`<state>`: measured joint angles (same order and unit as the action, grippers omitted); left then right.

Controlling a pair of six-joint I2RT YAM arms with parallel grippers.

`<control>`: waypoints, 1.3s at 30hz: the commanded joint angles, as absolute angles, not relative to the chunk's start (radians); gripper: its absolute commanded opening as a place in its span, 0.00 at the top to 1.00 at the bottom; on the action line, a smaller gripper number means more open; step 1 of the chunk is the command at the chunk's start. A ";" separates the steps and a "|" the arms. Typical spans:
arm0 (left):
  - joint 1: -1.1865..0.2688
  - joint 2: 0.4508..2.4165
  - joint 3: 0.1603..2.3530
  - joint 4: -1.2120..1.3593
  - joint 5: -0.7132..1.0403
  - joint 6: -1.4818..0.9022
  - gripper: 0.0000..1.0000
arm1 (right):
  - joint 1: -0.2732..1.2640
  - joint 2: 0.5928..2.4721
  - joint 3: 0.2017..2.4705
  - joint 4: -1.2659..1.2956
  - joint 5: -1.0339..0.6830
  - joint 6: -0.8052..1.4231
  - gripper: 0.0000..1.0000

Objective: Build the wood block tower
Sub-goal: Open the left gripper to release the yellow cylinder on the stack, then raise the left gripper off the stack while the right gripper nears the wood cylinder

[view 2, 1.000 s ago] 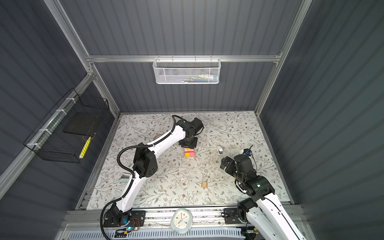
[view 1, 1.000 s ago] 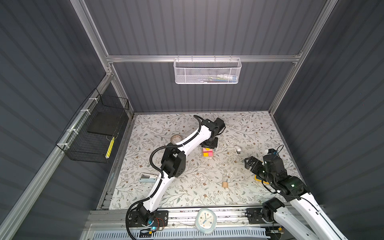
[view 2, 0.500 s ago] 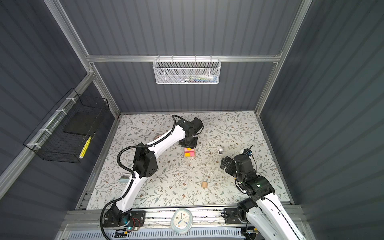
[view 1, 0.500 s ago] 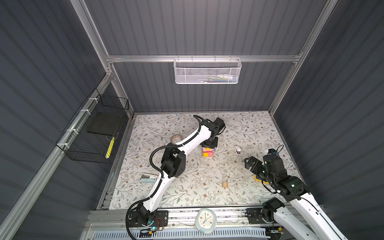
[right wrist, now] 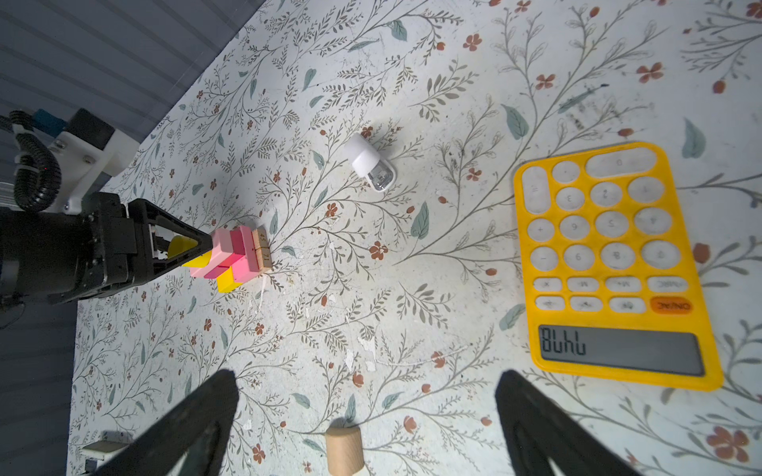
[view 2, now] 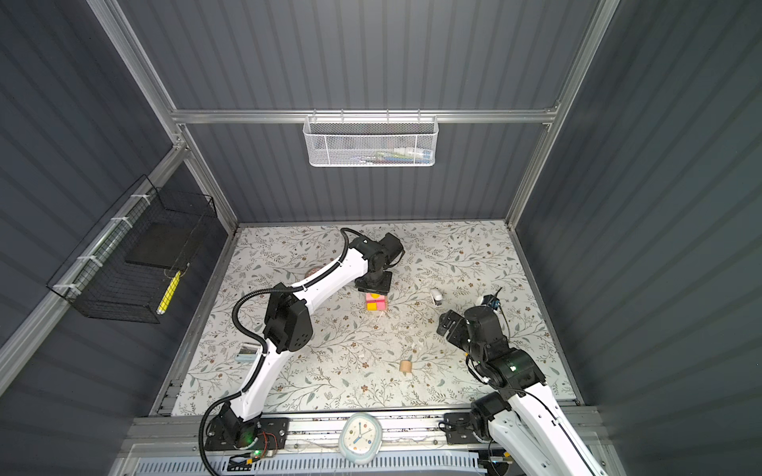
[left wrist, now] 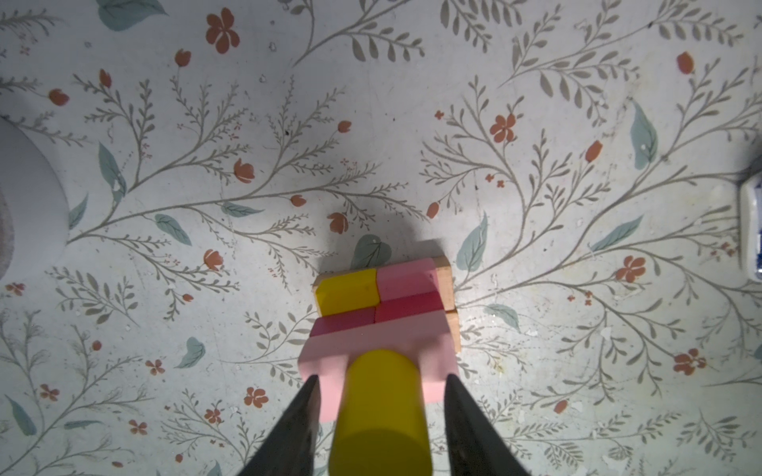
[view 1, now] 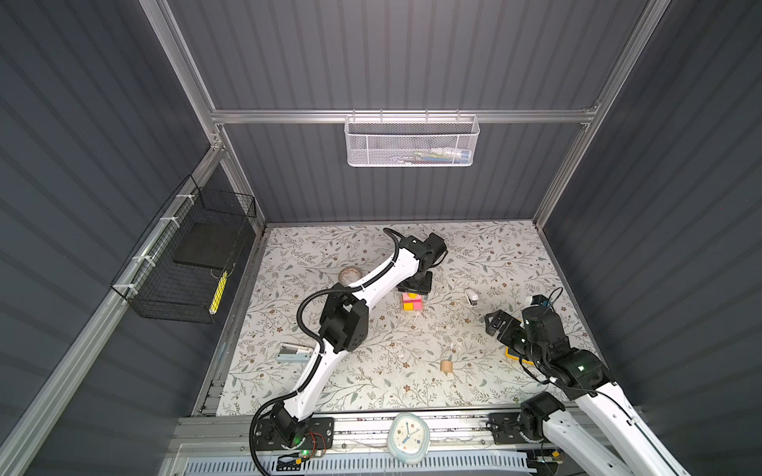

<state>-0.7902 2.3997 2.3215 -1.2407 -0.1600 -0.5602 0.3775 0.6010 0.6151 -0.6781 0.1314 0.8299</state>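
Bare mat [view 1: 391, 338] between the tower [view 1: 412, 304] and the tan cylinder [view 1: 446, 366] leaves room to pass; left gripper [left wrist: 381, 379] caps the tower from above, white stapler [view 1: 471, 297] sits near its right, calculator [right wrist: 610, 263] lies farther right.

a floral-print table [view 1: 371, 383] carries the tower [view 1: 412, 304], a loose tan cylinder [view 1: 446, 366], a white stapler [view 1: 471, 296], a yellow calculator [right wrist: 610, 263] and a round dish [view 1: 349, 273].

Reaching from the near edge to the far middle of the scene, the left arm [view 1: 383, 276] bends its wrist straight down, the left gripper [view 1: 415, 284] pointing downward with jaws parted. At near right, the right arm [view 1: 577, 366] sits folded low, the right gripper [view 1: 497, 323] angled toward the centre, jaws spread wide.
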 commanded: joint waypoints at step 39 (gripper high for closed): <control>-0.744 1.679 1.931 -1.005 -0.351 -0.465 0.06 | 0.546 0.614 0.540 -0.637 -0.134 1.009 0.30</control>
<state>-0.7509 1.7222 2.0064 -1.0443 -0.3183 -0.4736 0.4961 0.6060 0.5667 -0.6548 -0.1215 0.9356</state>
